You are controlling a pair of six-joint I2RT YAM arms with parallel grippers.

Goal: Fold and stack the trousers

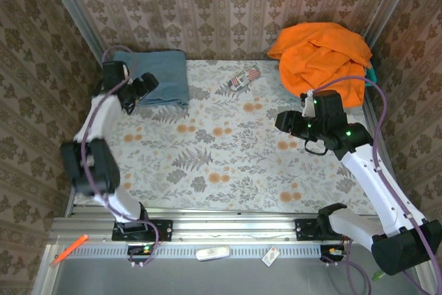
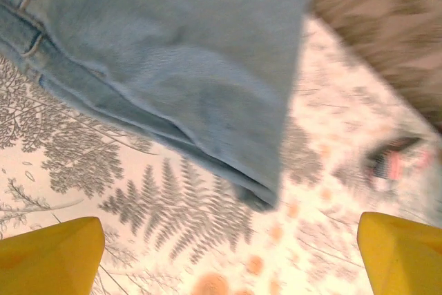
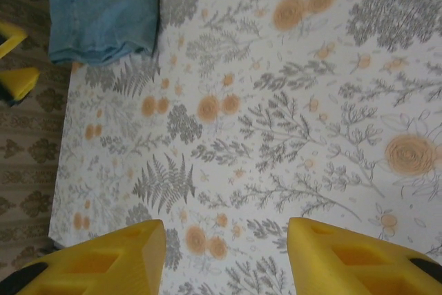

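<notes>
Table: flowered cloth, walled on the far side and on both flanks. The widest open room is the whole middle, bare from the near rail up to the striped item near the far wall.

Orange garment: a loose heap in the far-right corner. It spills over the right edge of the cloth, with its near fringe just beyond my right wrist.

Trousers: folded to a flat blue rectangle in the far-left corner, the far edge against the wall and the left edge at the table's rim. Right and near edges are straight, with bare cloth beyond both. From my left wrist, the near-right corner shows stacked folded layers, with a seam at the upper left.

Left gripper: at the near-left edge of the trousers, just off the denim. My fingertips stand wide apart, one at each side of the view, nothing between them but fern-print cloth.

Right gripper: over the right part of the table, well apart from the trousers, which lie at the upper left of its view. Fingers parted, holding nothing, only bare cloth below.

Striped item: small, red and white, near the far wall between trousers and orange heap, touching neither.
</notes>
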